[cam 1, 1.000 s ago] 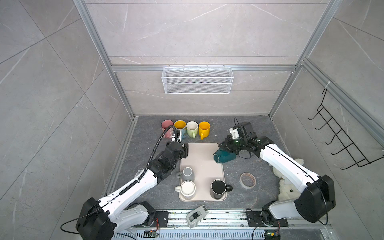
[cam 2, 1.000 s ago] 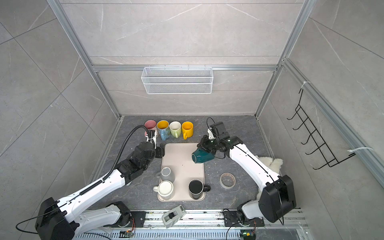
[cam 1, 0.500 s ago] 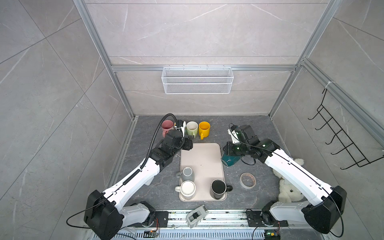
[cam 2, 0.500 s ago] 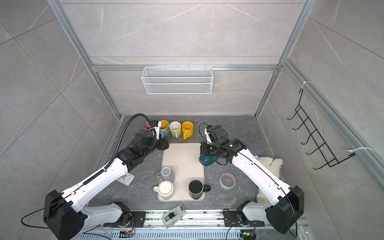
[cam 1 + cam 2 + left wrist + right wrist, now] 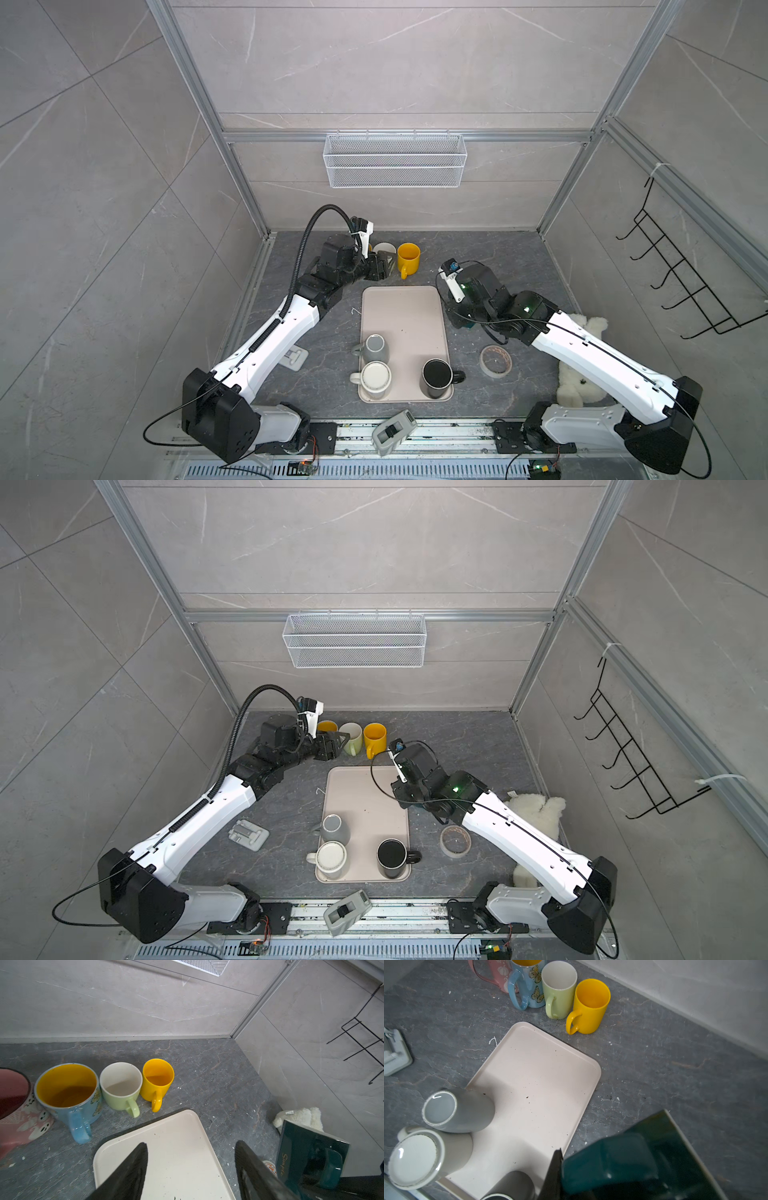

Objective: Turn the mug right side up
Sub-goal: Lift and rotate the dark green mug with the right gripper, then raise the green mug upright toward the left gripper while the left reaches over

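The right gripper is closed tight on the handle of the teal mug. In the right wrist view one black finger lies against the handle's side, and the other is hidden behind the mug. The teal mug sits low, just off the right long edge of the tray, over bare tabletop. In both top views the wrist covers nearly all of it. In the left wrist view its pale rim runs along its upper edge and its handle faces the camera. Whether it rests on the table or hangs just clear cannot be told.

The left gripper has its jaws spread wide with nothing between them, above the tray's far left corner and close in front of the green mug.

On the tray's near end stand a grey mug and a white mug, both base up, with a black mug beside them. Along the back wall a pink mug, a blue mug, the green mug and a yellow mug stand mouth up—a close row. A tape roll lies right of the tray.
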Controlling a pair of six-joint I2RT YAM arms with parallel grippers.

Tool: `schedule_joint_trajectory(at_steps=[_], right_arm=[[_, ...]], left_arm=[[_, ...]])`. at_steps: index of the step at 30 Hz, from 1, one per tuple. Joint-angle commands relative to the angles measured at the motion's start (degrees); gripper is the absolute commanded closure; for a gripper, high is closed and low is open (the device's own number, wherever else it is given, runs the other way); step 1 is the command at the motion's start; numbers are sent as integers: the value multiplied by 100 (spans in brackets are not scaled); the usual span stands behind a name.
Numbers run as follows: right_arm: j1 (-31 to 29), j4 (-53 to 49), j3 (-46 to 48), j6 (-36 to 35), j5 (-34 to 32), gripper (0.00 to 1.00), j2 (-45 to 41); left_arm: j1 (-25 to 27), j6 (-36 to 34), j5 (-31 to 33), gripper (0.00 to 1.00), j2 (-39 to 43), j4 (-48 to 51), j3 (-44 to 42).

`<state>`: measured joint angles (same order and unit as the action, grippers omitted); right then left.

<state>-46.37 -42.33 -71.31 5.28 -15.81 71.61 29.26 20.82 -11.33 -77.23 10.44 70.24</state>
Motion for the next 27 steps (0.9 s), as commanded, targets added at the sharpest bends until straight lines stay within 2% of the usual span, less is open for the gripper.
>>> schedule_joint_trajectory(at_steps=[1, 11, 21, 27], right_arm=[[-248, 656, 112, -892, -1041, 100, -216], [-725, 2380, 1003, -2883, -2928, 100, -258], [-1136, 4370, 1630, -4940, -3399, 100, 242], [-1155, 5308, 1802, -5633, -3204, 100, 490]], left_arm=[[-32, -7, -475, 32, -114, 0, 303], [-52, -615, -623, 31, -86, 321, 755], [-57, -1064, -1284, 31, -52, 214, 856], [-60, -1376, -1625, 31, -55, 208, 922]])
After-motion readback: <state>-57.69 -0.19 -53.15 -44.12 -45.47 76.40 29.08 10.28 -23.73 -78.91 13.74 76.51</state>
